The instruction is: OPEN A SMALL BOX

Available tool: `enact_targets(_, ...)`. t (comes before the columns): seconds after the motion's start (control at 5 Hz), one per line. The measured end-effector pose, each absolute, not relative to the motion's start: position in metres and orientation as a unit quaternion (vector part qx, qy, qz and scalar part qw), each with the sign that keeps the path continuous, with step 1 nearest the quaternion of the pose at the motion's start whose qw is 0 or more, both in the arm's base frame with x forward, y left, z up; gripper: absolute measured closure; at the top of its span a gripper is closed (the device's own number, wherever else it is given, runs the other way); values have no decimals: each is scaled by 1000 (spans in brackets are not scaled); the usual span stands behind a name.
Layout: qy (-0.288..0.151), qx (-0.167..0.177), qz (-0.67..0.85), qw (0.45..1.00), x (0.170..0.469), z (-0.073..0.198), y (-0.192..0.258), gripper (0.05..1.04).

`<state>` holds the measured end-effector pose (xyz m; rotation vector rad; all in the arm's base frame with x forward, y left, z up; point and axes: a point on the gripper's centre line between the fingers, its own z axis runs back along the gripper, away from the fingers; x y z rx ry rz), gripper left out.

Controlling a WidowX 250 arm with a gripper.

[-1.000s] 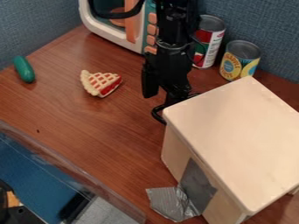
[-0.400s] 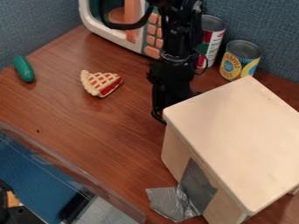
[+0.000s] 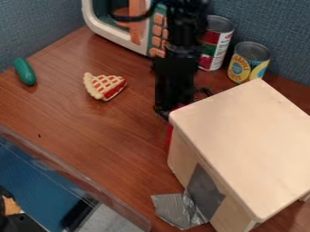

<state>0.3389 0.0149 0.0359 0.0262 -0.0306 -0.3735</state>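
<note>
- Camera view: black arm (image 3: 181,34) comes in from the top edge, hanging down over the worktop (image 3: 100,131).
- Claw (image 3: 168,106) low, at the upper left corner of the wooden box (image 3: 245,142); whether apart or together, cannot tell. Contact with the box: cannot tell.
- Wooden box: pale, upright on the worktop, right side of the view, smooth flat top facing up. Grey panel (image 3: 205,190) at its front; crinkled silver sheet (image 3: 176,210) runs out from the panel's lower part, leftward.
- Narrow red strip (image 3: 169,135) just below the claw, along the box's left edge; mostly hidden, identity not determined.
- Toy microwave (image 3: 112,32): behind, top left of the arm, white frame, orange buttons.
- Two cans, upright, near each other, behind the box: one red and white (image 3: 216,45), one with a yellow label (image 3: 248,63).
- Pie slice (image 3: 104,85), lattice top, between the arm and the green toy (image 3: 25,71), which lies near the far left edge.
</note>
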Motion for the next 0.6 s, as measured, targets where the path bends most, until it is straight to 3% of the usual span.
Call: enact_targets(0.6,9,76,-172,982,361,56,78,958)
